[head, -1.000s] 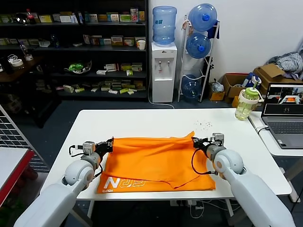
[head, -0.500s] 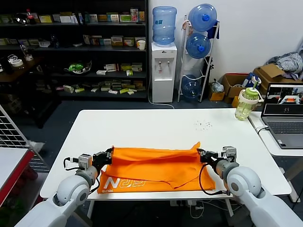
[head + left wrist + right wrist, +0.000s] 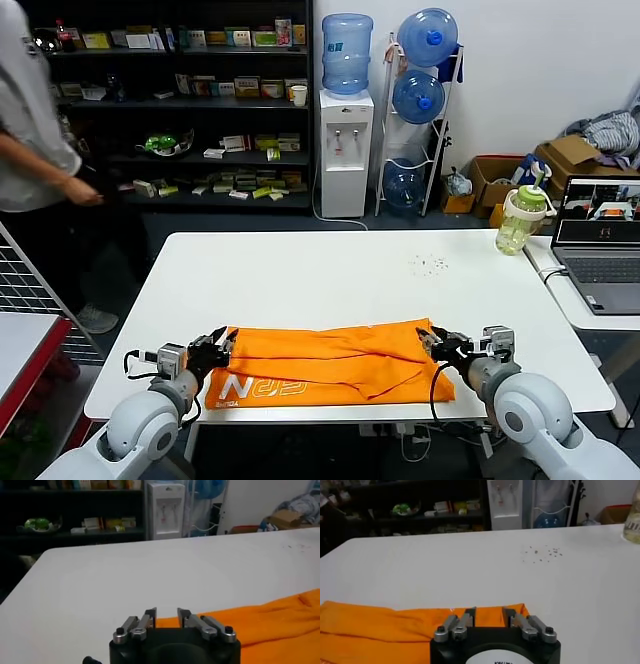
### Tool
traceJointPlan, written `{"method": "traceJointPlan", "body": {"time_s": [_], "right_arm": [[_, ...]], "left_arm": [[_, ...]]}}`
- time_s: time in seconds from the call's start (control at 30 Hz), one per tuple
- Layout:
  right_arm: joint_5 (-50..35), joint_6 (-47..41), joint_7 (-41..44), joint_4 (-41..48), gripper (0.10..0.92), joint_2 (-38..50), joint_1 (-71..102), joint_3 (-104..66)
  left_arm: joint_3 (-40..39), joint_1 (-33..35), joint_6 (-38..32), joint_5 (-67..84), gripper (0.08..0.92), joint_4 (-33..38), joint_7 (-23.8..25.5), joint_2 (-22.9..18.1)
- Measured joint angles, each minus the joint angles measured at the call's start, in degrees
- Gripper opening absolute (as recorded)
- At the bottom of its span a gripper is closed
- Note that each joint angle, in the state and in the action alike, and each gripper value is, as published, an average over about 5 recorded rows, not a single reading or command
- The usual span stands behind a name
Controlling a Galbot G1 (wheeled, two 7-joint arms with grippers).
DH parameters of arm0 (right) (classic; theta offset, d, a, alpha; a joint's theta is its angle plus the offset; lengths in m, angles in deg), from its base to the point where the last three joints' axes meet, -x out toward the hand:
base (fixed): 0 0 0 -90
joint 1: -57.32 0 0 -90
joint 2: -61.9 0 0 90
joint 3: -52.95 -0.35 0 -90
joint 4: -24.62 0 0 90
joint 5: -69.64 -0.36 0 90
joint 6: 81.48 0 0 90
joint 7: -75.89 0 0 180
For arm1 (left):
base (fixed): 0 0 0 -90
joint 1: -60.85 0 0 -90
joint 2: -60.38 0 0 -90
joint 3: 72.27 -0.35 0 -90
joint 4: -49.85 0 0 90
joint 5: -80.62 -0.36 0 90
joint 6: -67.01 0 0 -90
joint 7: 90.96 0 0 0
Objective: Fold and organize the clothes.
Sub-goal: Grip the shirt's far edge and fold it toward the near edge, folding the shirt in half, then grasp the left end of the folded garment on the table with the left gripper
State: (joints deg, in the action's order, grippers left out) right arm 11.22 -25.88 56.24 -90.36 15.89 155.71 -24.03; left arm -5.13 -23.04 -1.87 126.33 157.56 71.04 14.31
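We're seeing the bright orange cotton T-shirt (image 3: 325,362) lying folded, limp and light, on the white worktop (image 3: 330,270). Left gripper (image 3: 220,345) and right gripper (image 3: 432,341) are sitting at its far corners, fingers apart, holding nothing; we're judging those corners the best grab points.

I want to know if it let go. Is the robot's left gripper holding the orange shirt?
No, apart. The left wrist view shows the left gripper with open jaws and orange cloth showing between its fingers; the orange T-shirt lies loose.
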Motion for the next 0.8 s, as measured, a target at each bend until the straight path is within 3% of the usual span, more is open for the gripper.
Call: {"method": "traceJointPlan", "body": {"time_s": [0.3, 0.43, 0.8], "right_arm": [[0.78, 0.20, 0.08, -2.08, 0.777, -0.38, 3.47, -3.21], [1.24, 0.34, 0.40, -2.73, 0.819, -0.76, 5.01, -4.37], [1.53, 0.60, 0.69, -3.63, 0.823, -1.22, 7.58, -6.09]], "left_arm": [[0.10, 2.14, -0.20, -0.83, 0.703, -1.68, 0.08, -1.47], [0.35, 2.95, -0.76, -1.45, 0.796, -3.27, 0.24, -2.65], [0.32, 3.74, -3.64, -3.47, 0.802, -5.98, 0.40, -6.01]]}}
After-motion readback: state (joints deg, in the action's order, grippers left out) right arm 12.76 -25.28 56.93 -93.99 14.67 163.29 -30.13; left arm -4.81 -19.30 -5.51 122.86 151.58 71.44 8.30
